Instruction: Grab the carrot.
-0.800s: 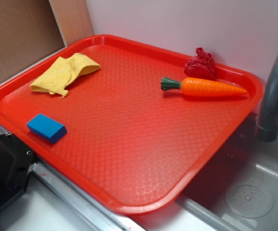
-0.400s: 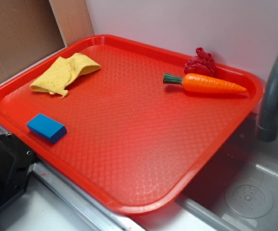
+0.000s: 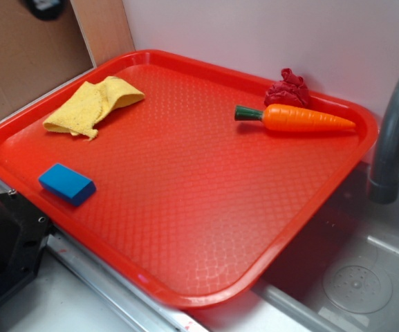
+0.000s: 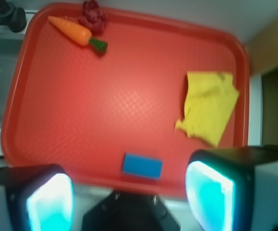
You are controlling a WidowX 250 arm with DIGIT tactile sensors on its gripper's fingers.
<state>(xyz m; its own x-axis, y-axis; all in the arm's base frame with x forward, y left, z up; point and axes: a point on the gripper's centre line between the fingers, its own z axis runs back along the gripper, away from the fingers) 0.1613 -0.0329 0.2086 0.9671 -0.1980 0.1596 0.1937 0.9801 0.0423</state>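
Observation:
The carrot [image 3: 303, 119] is glossy orange with a dark green stem end pointing left. It lies on its side at the far right of the red tray [image 3: 185, 207], just in front of a dark red wad [image 3: 288, 90]. In the wrist view the carrot [image 4: 73, 31] sits far off at the top left. My gripper [image 4: 129, 202] hovers high over the tray's near edge, open, its cyan pads [image 4: 208, 197] wide apart with nothing between them. Only a dark bit of the arm [image 3: 47, 7] shows at the top left of the exterior view.
A crumpled yellow cloth [image 3: 92, 104] lies at the tray's back left and a blue block [image 3: 66, 183] near its front left rim. A grey faucet [image 3: 393, 131] rises right of the tray over a steel sink [image 3: 358, 277]. A white wall stands close behind the carrot.
The carrot has shifted slightly toward the wall and rolled, its stem now looking smooth. A dark bit of the arm has come into the exterior view's top left.

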